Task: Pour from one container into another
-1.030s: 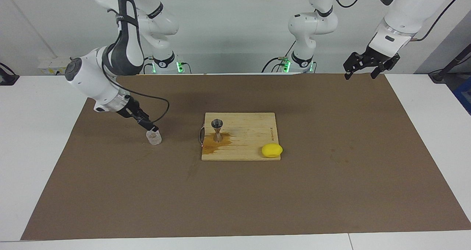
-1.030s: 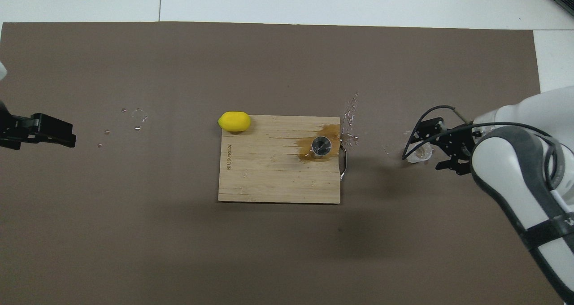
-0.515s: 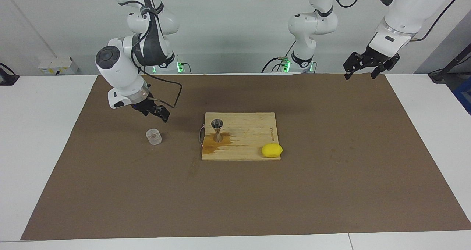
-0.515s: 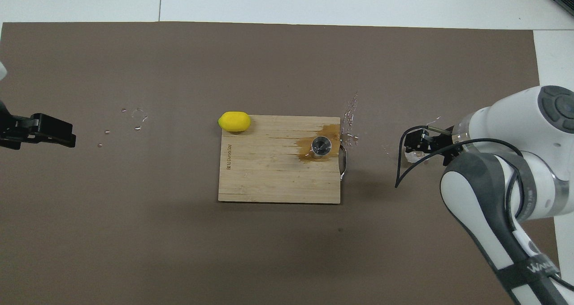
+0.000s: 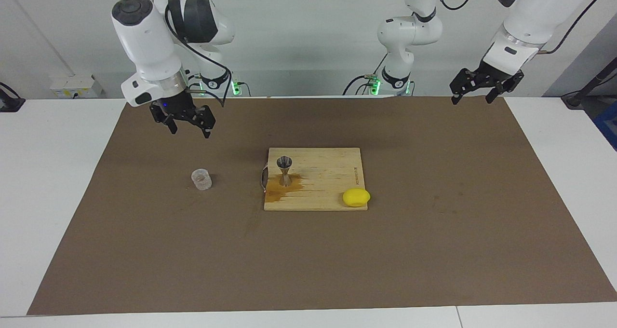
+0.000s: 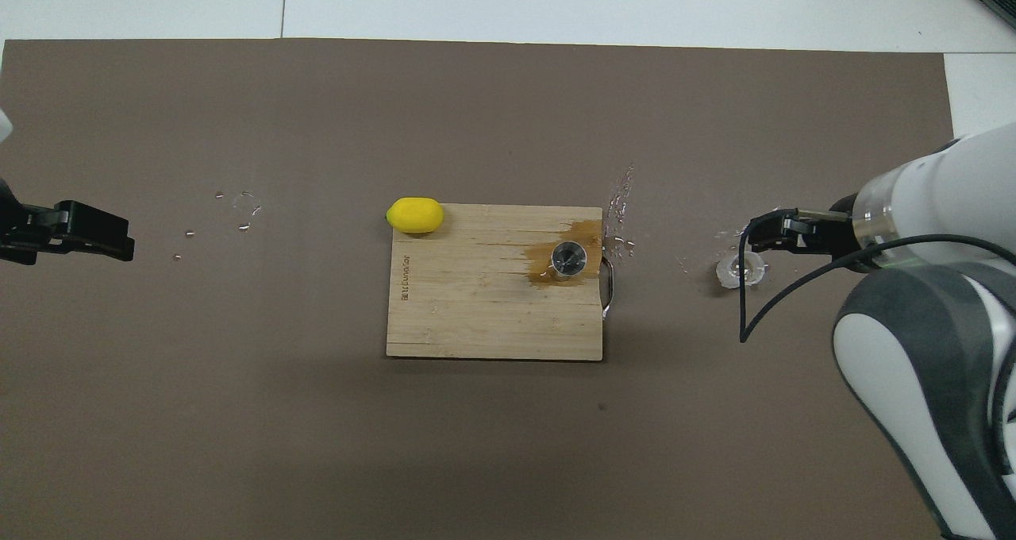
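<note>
- The desk (image 5: 48,183) is white and carries a big brown mat (image 5: 434,251) that covers most of it.
- A wooden board (image 5: 328,173) lies in the middle of the mat, with a brown wet stain (image 5: 279,188) at its corner toward the right arm's end and a metal handle on that edge.
- The right gripper (image 5: 184,124) hangs in the air with its fingers spread and nothing in them, over the mat about midway between its front and back edges; the glass cup sits well below it, untouched.
- The left gripper (image 5: 475,96) waits in the air over the middle of the mat's side at the left arm's end, fingers spread, holding nothing.
- A lemon (image 5: 356,197) rests at the board's corner farthest from the robots, toward the left arm's end, overlapping the edge.
- The glass cup (image 5: 201,179) stands upright on the mat, apart from the board, toward the right arm's end.
- The metal jigger (image 5: 284,170) stands upright on the board by the stain; nothing lies between it and the cup.
- Small clear drops (image 6: 619,206) dot the mat beside the board's handle edge, and more (image 6: 238,206) lie toward the left arm's end.
</note>
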Robot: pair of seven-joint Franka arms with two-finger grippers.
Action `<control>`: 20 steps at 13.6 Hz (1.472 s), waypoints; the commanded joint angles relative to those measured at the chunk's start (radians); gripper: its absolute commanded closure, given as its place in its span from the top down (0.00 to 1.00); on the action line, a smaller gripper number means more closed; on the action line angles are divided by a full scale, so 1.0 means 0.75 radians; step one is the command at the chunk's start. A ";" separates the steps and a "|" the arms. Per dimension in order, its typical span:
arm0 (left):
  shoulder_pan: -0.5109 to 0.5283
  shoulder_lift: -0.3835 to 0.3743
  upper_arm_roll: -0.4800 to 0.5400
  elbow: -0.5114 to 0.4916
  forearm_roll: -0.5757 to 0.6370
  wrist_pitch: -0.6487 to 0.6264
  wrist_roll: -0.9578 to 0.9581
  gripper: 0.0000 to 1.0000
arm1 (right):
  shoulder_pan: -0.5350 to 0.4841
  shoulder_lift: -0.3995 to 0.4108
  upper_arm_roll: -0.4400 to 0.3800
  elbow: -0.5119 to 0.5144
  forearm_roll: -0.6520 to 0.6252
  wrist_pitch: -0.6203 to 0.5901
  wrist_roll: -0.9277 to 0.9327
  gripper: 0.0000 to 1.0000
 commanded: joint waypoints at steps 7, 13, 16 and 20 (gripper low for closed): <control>-0.003 -0.014 0.007 -0.016 -0.001 -0.004 0.011 1.00 | -0.038 0.038 -0.005 0.084 -0.029 -0.130 -0.151 1.00; -0.003 -0.014 0.007 -0.016 -0.001 -0.004 0.011 1.00 | -0.040 0.036 -0.005 0.086 -0.027 -0.173 -0.166 1.00; -0.003 -0.014 0.007 -0.016 -0.001 -0.004 0.011 1.00 | -0.040 0.034 -0.005 0.082 -0.027 -0.173 -0.164 1.00; -0.003 -0.014 0.007 -0.016 -0.001 -0.004 0.011 1.00 | -0.038 0.028 -0.005 0.078 -0.029 -0.175 -0.166 1.00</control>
